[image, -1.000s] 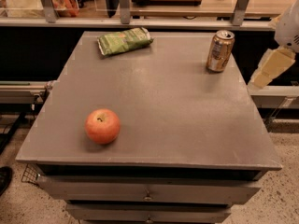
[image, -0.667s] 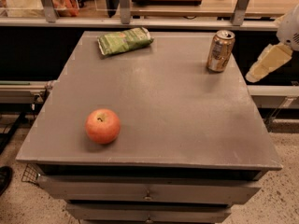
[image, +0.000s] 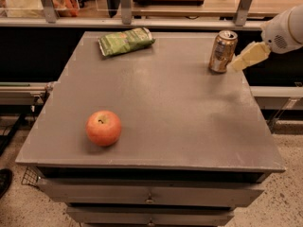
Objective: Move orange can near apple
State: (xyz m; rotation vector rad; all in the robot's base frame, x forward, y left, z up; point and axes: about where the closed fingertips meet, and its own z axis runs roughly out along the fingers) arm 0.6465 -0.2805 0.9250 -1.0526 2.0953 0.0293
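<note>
The orange can (image: 223, 51) stands upright near the far right corner of the grey table (image: 161, 108). The apple (image: 103, 127) sits near the front left of the table, far from the can. My gripper (image: 246, 56) comes in from the right edge, its pale fingers pointing left and ending just right of the can. It holds nothing that I can see.
A green crinkled snack bag (image: 126, 41) lies at the far left of the table. A shelf with metal posts (image: 125, 4) runs behind the table. Drawers (image: 151, 197) sit below the front edge.
My gripper has moved left toward the orange can, from beyond the table's right edge to right beside the can. The can, apple and bag have not moved.
</note>
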